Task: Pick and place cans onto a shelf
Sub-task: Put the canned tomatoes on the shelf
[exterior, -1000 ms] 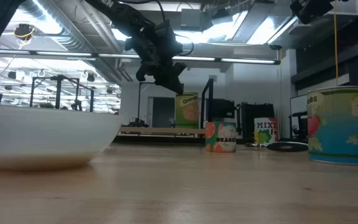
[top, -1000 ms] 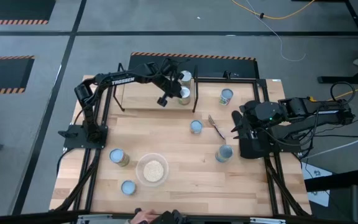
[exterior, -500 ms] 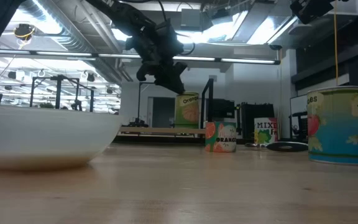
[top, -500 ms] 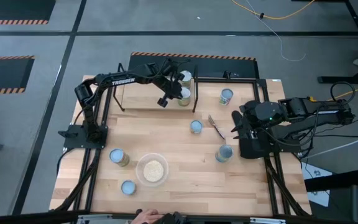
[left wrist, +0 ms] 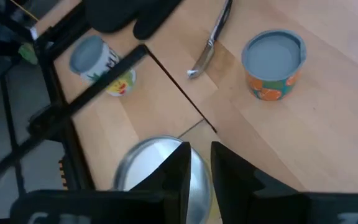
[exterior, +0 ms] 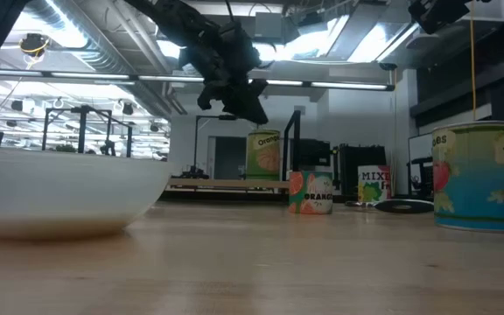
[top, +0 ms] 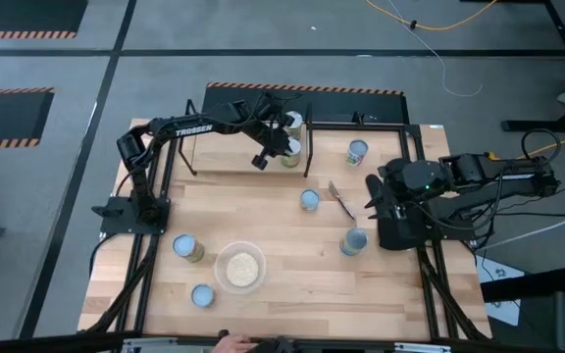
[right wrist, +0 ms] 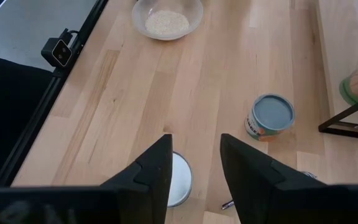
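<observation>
Cans are seen in many spots on the table [top: 282,275]. Two cans are set on the shelf [top: 224,162] in the upper middle of the high view: one can with an orange label [top: 289,154] near the front and another can [top: 293,123] just behind it. The left gripper [top: 268,149] is seen just beside the orange can, a little above it, and nothing is held in it. In the low view the left gripper is shown up above the can, apart from its top. In the left wrist view a small gap is seen between the two dark fingers [left wrist: 173,174], with the silver top of the can right under them. Other cans are found lower down: one [top: 357,152] at the upper right past the shelf, one [top: 309,200] in the middle by a spoon [top: 341,201], one [top: 353,241] by the right gripper [top: 373,196], and two [top: 188,248] at the lower left near a bowl of grain [top: 240,267]. The right gripper is kept at the right side of the table, its fingers spread apart and empty.
</observation>
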Controlling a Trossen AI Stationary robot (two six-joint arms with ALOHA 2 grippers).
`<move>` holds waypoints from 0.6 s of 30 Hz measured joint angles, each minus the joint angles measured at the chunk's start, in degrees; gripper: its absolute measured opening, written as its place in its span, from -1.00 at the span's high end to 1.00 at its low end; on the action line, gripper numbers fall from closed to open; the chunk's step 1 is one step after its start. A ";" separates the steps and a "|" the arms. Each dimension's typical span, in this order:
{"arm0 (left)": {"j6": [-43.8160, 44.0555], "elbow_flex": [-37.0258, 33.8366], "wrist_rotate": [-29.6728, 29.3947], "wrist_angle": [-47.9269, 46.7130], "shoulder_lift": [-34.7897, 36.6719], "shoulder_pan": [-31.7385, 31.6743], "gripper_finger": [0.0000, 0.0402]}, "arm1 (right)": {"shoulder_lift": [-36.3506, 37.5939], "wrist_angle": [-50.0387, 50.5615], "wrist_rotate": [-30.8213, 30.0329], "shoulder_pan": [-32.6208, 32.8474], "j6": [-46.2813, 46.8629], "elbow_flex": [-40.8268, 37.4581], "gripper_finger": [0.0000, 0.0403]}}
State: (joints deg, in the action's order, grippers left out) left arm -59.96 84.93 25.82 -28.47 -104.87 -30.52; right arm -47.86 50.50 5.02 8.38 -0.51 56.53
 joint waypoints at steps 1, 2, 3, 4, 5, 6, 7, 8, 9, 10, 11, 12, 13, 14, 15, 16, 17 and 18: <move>0.02 0.00 0.02 0.00 0.27 0.00 0.72 | -0.02 0.00 0.00 0.00 0.00 0.00 0.30; 0.10 0.00 0.00 -0.06 0.56 -0.02 0.72 | -0.02 0.02 0.00 0.00 0.00 0.00 0.30; 0.81 0.00 -0.04 -0.12 0.94 -0.02 0.71 | -0.02 0.01 0.02 0.00 0.00 0.00 0.30; 1.44 0.00 -0.07 -0.14 1.52 -0.02 0.71 | -0.02 0.02 0.02 0.00 0.02 0.00 0.30; 2.43 0.00 -0.03 -0.07 2.20 -0.02 0.71 | -0.02 0.02 0.01 0.00 0.01 0.00 0.30; 3.31 0.00 -0.02 -0.02 2.91 -0.02 0.71 | -0.02 0.02 0.02 0.00 0.01 0.00 0.30; 4.75 0.00 -0.03 -0.08 3.69 -0.02 0.72 | -0.02 0.02 0.02 0.00 0.01 0.00 0.30; 6.51 0.00 -0.04 -0.36 4.47 -0.02 0.73 | -0.02 0.01 0.02 0.00 0.02 0.00 0.30; 8.33 0.00 0.00 -0.43 5.12 0.06 0.74 | -0.02 0.00 0.00 0.00 0.02 0.00 0.30; 10.17 0.00 -0.09 -0.45 5.97 0.41 0.75 | -0.02 -0.01 0.01 0.00 0.02 0.00 0.30; 12.21 0.00 -0.18 -0.89 6.83 0.71 0.76 | -0.02 -0.02 0.01 0.00 0.02 0.00 0.30; 14.76 0.00 -0.22 -1.33 7.84 1.03 0.76 | -0.02 -0.02 0.02 0.00 0.02 0.00 0.30; 17.42 0.00 -0.40 -1.97 8.97 1.52 0.77 | -0.02 -0.06 0.02 0.00 0.02 0.00 0.30; 20.19 0.00 -0.97 -2.60 9.92 2.23 0.78 | -0.02 -0.07 0.02 0.00 0.02 0.00 0.30; 22.87 0.07 -2.27 -3.41 10.82 3.18 0.78 | -0.04 -0.08 0.02 0.00 0.02 0.00 0.30; 25.36 0.07 -3.49 -4.67 11.65 4.14 0.78 | -0.04 -0.09 0.02 0.00 0.02 0.00 0.30; 27.54 0.05 -4.87 -6.53 12.59 5.21 0.78 | -0.04 -0.09 0.02 0.00 0.02 0.00 0.30; 29.57 0.02 -6.75 -8.09 13.35 6.57 0.78 | -0.04 -0.10 0.02 0.00 0.02 0.00 0.30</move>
State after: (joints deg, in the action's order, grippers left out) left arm -30.40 84.95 19.08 -36.56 -91.51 -23.95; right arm -47.90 50.40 5.04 8.38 -0.49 56.53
